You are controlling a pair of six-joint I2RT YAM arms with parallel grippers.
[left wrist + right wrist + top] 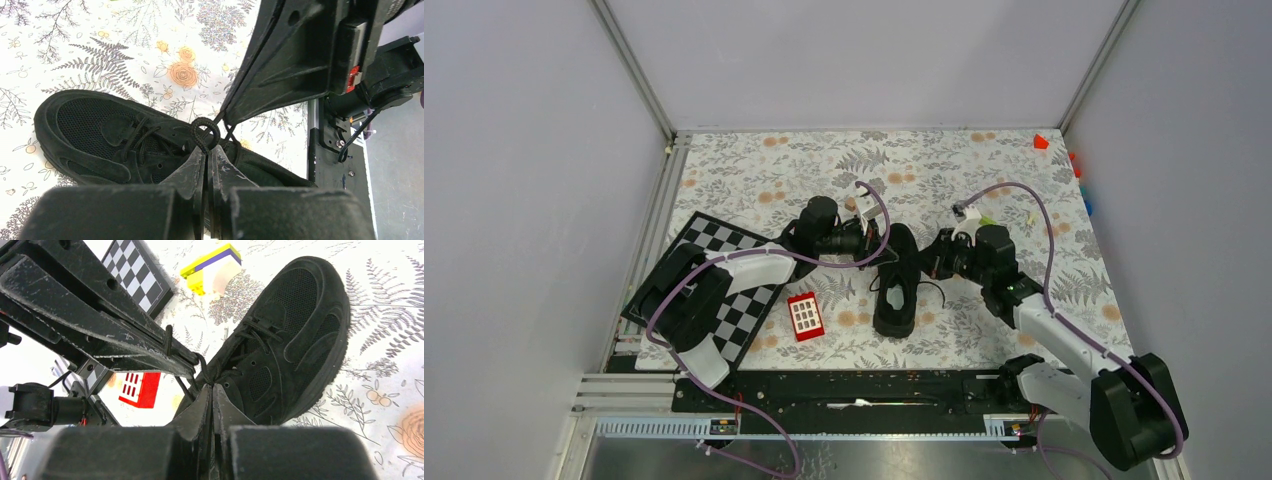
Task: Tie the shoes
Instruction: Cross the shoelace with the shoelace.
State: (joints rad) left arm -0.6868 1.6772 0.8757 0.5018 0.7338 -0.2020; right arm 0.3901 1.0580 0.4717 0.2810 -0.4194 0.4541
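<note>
Shoe point(896, 290): one, black, on its sole mid-table, toe toward the far side, between both arms.

Lace point(205, 131): a small loop stood just above the tongue, gathered where the two grippers met.

Left gripper point(206, 152): fingers pressed together, pinching the lace at the base of that loop, as best I could read it.

Right gripper point(210, 390): fingers likewise pressed together on a lace strand, its tips touching or all but touching the left one's.

Red block point(805, 316): just left of the shoe's heel. Board point(714, 240): chequered, under the left arm.

Risks, as I judged them:
- Thin lace could slip from either pinch if I pulled apart quickly, and the loop would collapse.
- A strand lay over the left gripper's finger in the right wrist view. It could snag there and drag the shoe.
- With the tips so close, a small misjudged move could knock finger against finger.
- An uneven pull could tip or turn the shoe toward the red block.

Hard to make out:
- Black lace on black shoe and black fingers, so I could not tell which strand each gripper held.
- Loose lace ends showed on both sides of the shoe, but the top view showed no knot detail.
</note>
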